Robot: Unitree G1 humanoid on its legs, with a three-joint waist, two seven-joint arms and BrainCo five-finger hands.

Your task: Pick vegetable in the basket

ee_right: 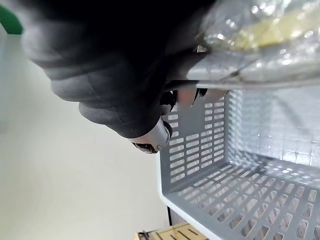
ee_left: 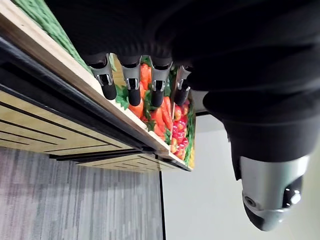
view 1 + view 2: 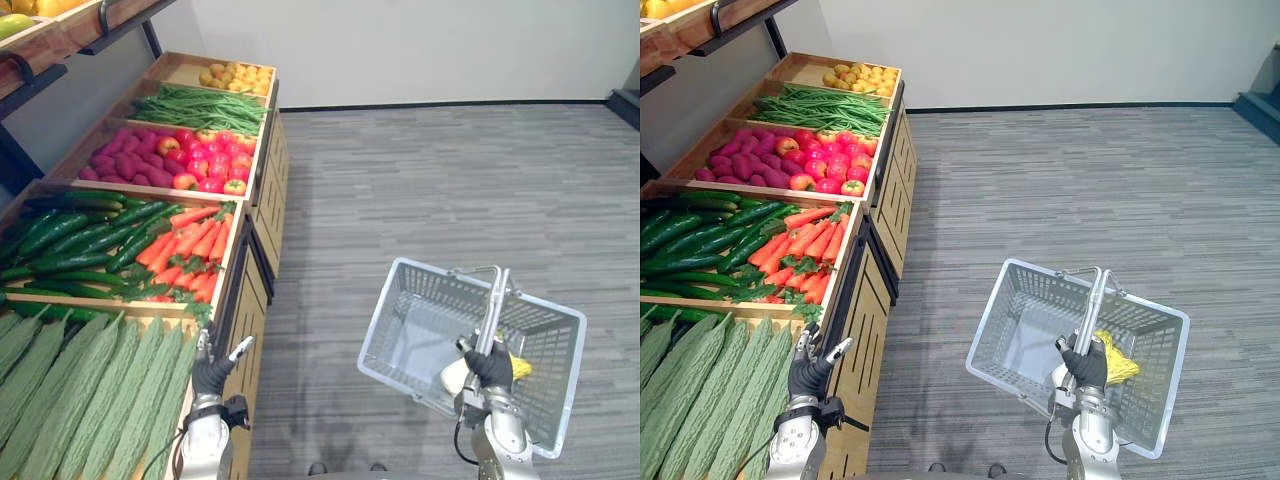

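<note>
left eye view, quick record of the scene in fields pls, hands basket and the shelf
left hand: open, holding nothing, at the front edge of the stand by the green ridged gourds
right hand: shut on the handle of the grey basket, held over the floor
basket contents: a white item and a yellow item near the hand, kind unclear
next bin back: cucumbers beside carrots
task state: no vegetable in the left hand yet

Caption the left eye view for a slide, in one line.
Right hand holds the grey basket by its handle; open left hand hovers beside the bumpy green gourds.
</note>
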